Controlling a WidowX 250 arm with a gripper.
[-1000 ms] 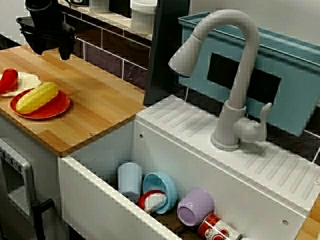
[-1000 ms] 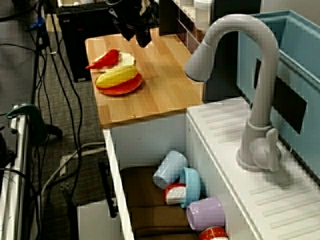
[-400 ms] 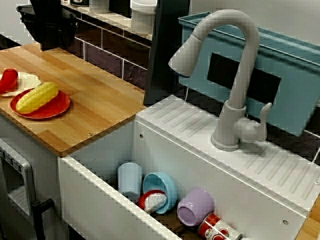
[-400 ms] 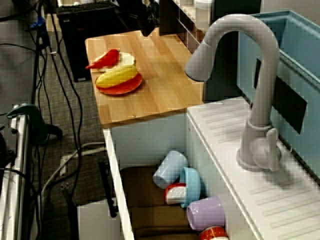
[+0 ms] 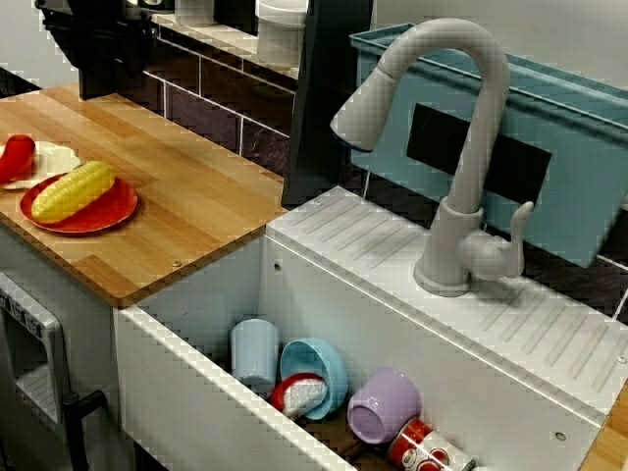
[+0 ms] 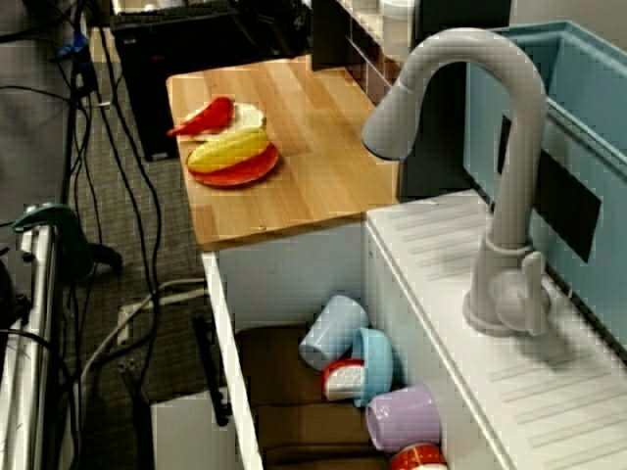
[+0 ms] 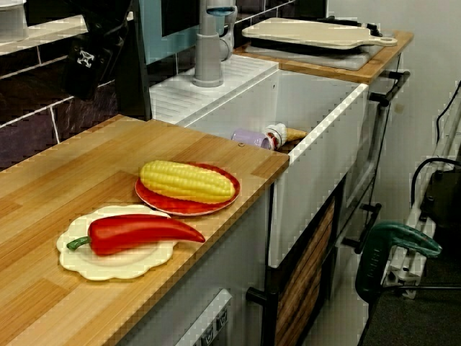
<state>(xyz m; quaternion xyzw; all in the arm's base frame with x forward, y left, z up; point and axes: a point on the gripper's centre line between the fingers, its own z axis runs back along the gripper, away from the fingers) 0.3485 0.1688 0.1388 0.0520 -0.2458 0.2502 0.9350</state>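
Dark tiled wall point(image 5: 211, 113); wooden counter point(image 5: 196, 206) — grey carpet point(image 6: 39, 147).

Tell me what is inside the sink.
A pale blue cup, a blue bowl, a purple cup and a red can, close together. The bowl half covers a red-and-white item.

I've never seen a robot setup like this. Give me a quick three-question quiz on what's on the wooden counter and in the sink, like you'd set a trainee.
1. True or false: the corn lies on the red plate.
2. Where is the purple cup?
A. on the wooden counter
B. down in the sink, lying on its side
C. upright beside the faucet
3. In one word: which vegetable lies nearer the sink, the corn or the red pepper?

Key: 1 true; 2 B; 3 corn.
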